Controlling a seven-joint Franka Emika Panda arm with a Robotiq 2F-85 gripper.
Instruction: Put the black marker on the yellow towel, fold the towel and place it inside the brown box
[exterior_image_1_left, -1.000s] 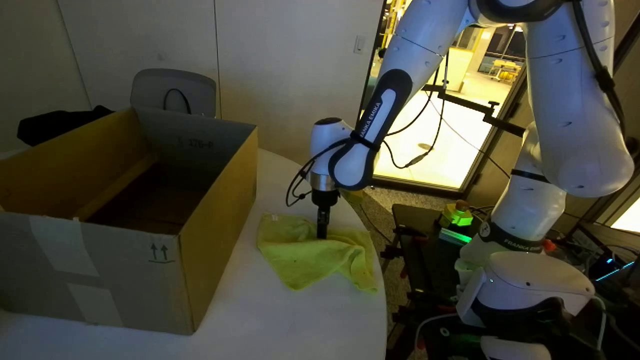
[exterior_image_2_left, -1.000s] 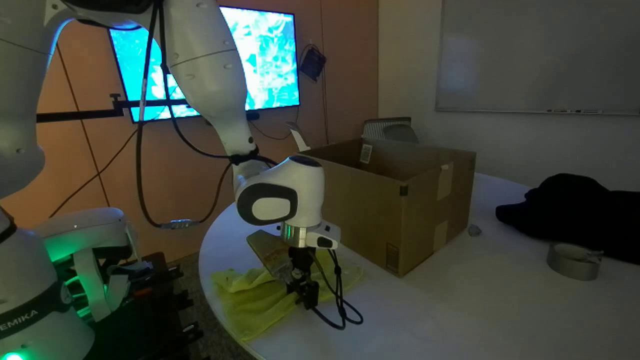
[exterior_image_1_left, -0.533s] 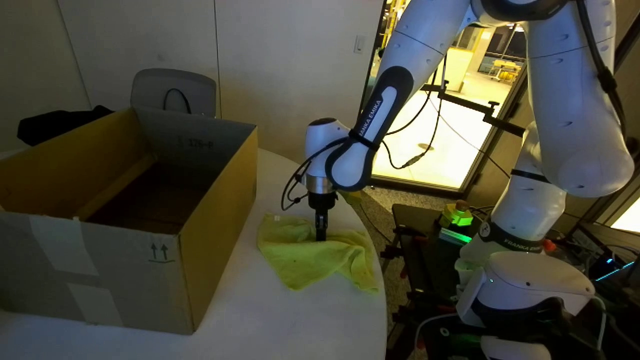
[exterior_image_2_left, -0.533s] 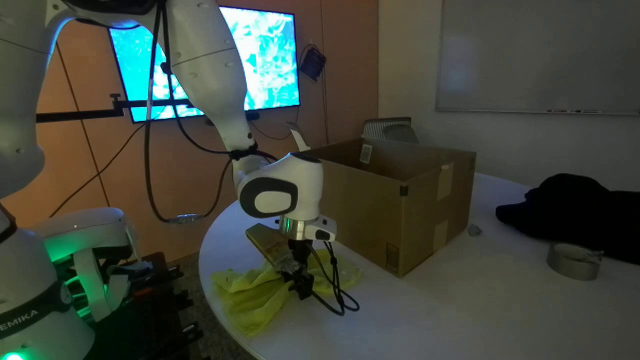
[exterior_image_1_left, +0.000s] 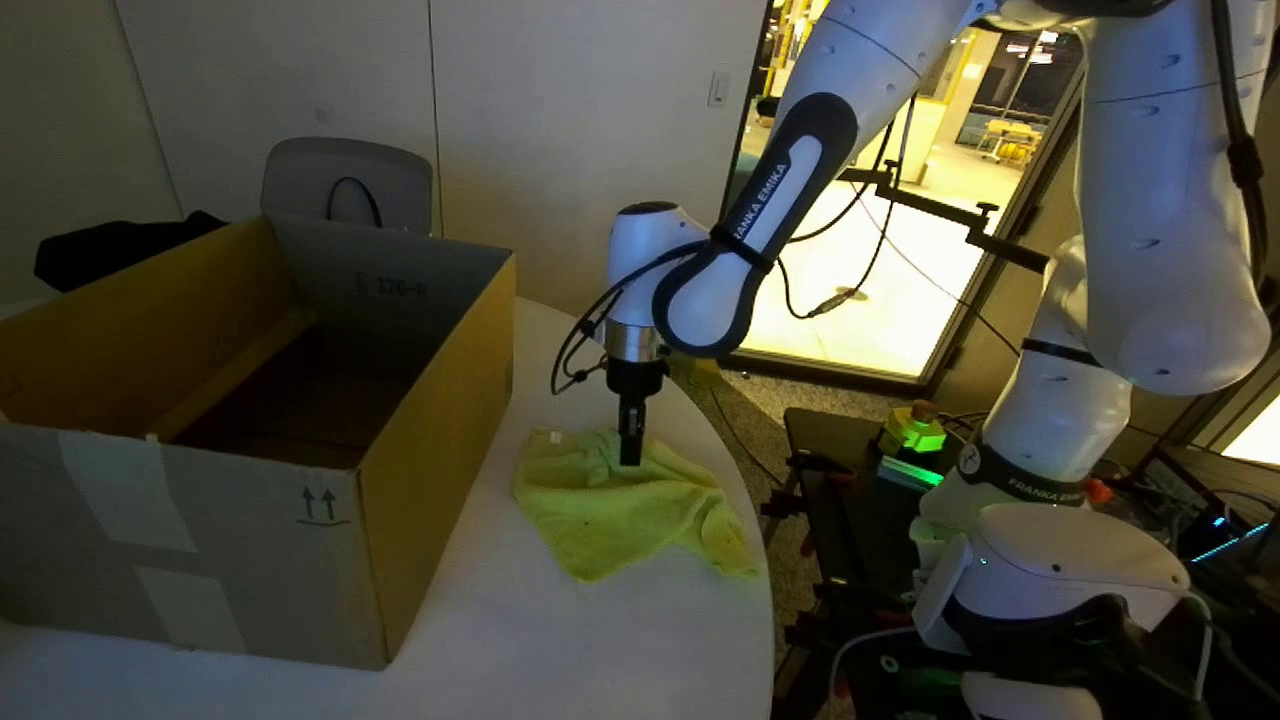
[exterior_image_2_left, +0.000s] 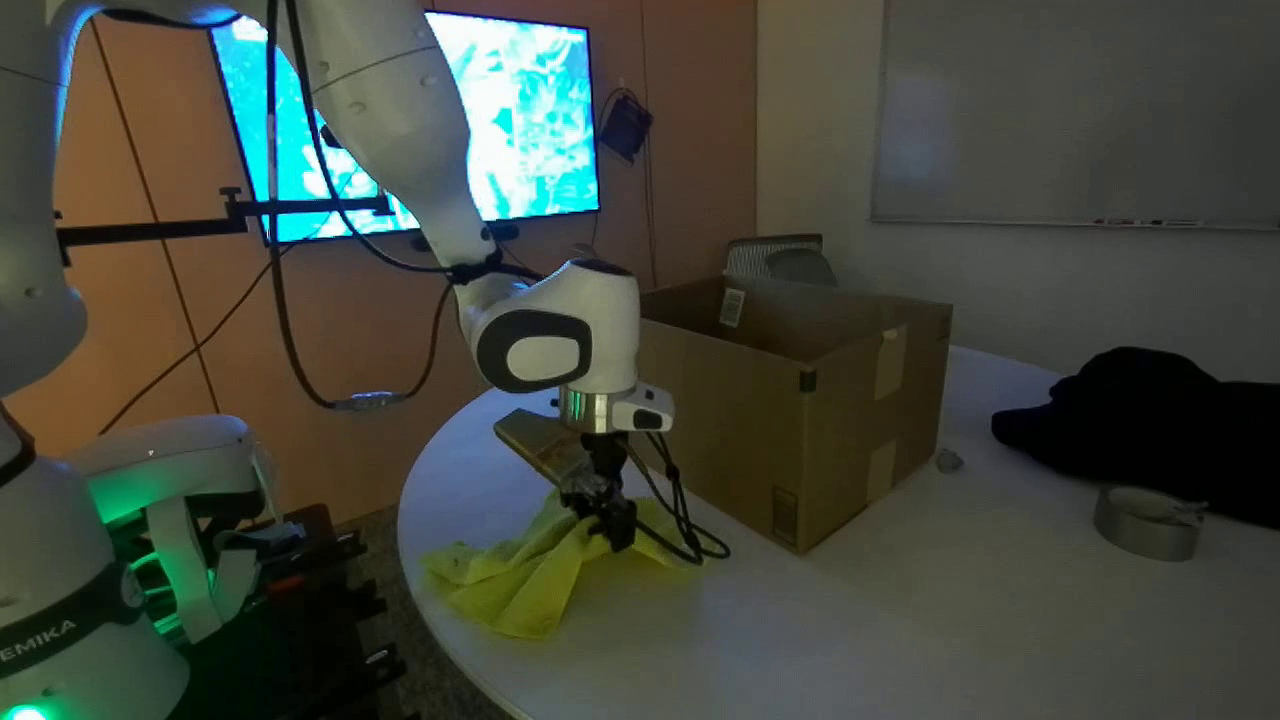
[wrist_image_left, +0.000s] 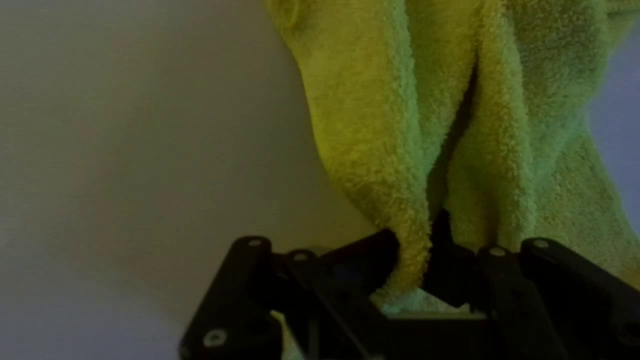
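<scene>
In an exterior view, large brown cardboard box (exterior_image_1_left: 440, 460) is standing left; rightward, black two-finger gripper (exterior_image_1_left: 630, 458) is pinching rumpled yellow-green cloth towel (exterior_image_1_left: 615, 522). Thin black marker isn't showing, possibly covered; folding should be going low, slow.

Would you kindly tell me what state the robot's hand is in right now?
Hand: closed, holding a pinched fold of the yellow towel.

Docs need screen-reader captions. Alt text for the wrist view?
Black gripper at the bottom of the picture, pinching a fold of the yellow towel. The creased towel runs up to the top edge; grey-looking tabletop fills the left and shows at the right edge.
</scene>
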